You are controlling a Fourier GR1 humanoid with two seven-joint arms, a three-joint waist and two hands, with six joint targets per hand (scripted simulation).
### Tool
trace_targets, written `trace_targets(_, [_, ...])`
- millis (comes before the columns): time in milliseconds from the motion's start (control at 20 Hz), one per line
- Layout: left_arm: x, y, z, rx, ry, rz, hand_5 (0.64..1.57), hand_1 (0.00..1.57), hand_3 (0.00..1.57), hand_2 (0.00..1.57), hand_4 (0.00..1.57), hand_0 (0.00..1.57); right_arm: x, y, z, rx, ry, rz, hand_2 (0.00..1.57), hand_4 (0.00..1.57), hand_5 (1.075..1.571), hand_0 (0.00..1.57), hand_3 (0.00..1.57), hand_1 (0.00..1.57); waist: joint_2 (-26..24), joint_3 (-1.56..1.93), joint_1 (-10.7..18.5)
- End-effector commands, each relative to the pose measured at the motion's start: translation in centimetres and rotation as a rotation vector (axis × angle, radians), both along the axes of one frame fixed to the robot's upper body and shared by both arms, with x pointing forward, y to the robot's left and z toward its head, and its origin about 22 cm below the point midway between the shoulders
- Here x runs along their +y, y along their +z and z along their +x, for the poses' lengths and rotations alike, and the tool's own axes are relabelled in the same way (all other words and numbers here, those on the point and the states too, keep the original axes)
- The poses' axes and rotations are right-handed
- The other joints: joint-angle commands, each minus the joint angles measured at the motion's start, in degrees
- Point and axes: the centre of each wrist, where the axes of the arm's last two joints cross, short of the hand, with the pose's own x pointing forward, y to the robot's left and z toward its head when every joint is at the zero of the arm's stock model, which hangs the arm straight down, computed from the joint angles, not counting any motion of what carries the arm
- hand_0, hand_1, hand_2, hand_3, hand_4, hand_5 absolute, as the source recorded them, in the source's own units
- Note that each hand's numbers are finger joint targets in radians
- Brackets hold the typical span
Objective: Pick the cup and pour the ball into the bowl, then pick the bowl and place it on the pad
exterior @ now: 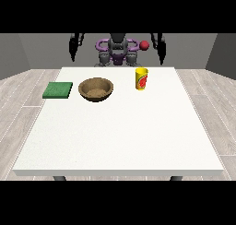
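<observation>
Black hands are hanging behind the table, holding nothing, finger spread unclear; cup, bowl and pad are sitting apart.

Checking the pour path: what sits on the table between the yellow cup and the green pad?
In the front view, the wooden bowl sits between the yellow cup and the green pad; otherwise only bare white table.

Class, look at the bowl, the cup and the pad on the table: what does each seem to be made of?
Bowl: probably wood, matte, judging by its brown grained look. Cup: likely plastic or coated paper, smooth yellow with a red print. Pad: perhaps foam or fabric, flat, dull green; its look leaves this open.
</observation>
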Motion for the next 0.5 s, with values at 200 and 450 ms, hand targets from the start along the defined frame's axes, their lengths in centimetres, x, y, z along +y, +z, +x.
trace_targets(200, [0.5,3.1,0.2,-0.033,-0.018,0.029,1.557,0.0,0.0,0.0,0.0,0.0,-1.0,3.0,0.1,-0.022,-0.001,-0.034,0.0,0.0,1.569,0.0,0.0,0.0,-14.69,1.12,-0.32])
trace_targets(450, [1.2,8.8,2.2,-0.095,0.001,-0.156,1.558,0.0,0.0,0.0,0.0,0.0,-7.2,4.0,-0.5,-0.029,-0.022,0.116,0.0,0.0,1.569,0.0,0.0,0.0,-11.17,1.34,-0.13])
